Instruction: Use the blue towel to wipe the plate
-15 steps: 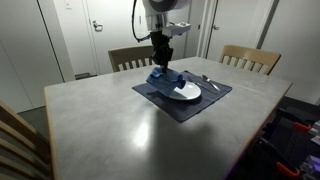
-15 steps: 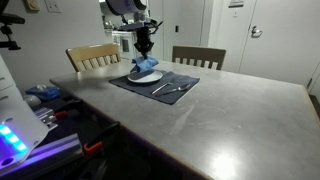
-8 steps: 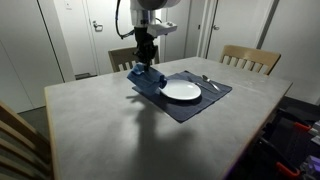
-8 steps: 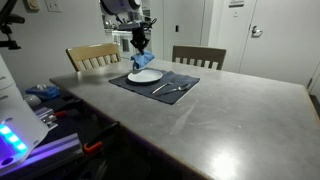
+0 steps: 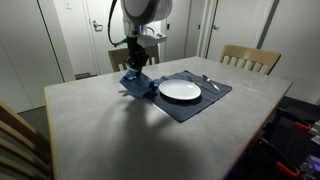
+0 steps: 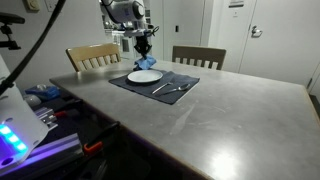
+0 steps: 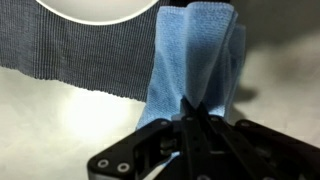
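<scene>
**1. Change of state.** 1 second ago the gripper (image 5: 137,66) held the blue towel (image 5: 134,82) up at the plate's edge. It has since carried the towel away from the plate, along the table edge lined by 2 chairs and toward that edge's corner. The towel now hangs at the end of the placemat (image 5: 196,106), beside the plate and apart from it. The plate lies bare on the mat, near the chair-side edge.

**2. Meaning.** The wiping stroke appears finished. What probably remains is to set the towel down or make 1 more pass.

**3. Claw.** In the wrist view the fingers are pinched tight on a fold of the towel.

**4. Materials.**
- **Towel:** soft, napped cloth, draped in vertical pleats.
- **Plate:** white, round, smooth.
- **Placemat:** dark, rectangular, with a ribbed weave.
- **Table (image 5: 95,130):** grey, flat, with a slight sheen.
</scene>
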You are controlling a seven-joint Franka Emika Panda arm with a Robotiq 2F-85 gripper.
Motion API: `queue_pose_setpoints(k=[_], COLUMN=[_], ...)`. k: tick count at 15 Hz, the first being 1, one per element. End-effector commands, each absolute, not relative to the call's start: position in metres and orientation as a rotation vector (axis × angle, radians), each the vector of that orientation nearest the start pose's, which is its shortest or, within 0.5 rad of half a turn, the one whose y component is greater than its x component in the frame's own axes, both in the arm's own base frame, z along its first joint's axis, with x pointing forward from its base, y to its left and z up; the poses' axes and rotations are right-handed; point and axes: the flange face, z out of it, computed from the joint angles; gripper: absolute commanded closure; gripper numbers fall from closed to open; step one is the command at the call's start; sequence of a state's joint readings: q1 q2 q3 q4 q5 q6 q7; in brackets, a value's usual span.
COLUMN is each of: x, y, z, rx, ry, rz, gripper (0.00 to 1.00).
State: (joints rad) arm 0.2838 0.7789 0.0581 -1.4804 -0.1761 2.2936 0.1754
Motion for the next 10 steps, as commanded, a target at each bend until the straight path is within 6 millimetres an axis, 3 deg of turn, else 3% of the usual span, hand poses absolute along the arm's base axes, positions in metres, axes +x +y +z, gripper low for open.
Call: queue_pose_setpoints(k=[1, 5, 8, 9, 10], x=[0.701, 0.704, 0.705, 0.705, 0.704], y=[0.235, 0.235, 0.233, 0.233, 0.233], z=[0.197, 0.173, 0.172, 0.175, 0.18], rx=[-3.188, -3.198, -3.194, -3.199, -3.203], ry=[-0.423, -0.47, -0.486, -0.486, -0.495], rz=[-0.017, 0.072, 0.074, 0.067, 0.059], gripper=[0.99, 0.99, 0.96, 0.7, 0.69])
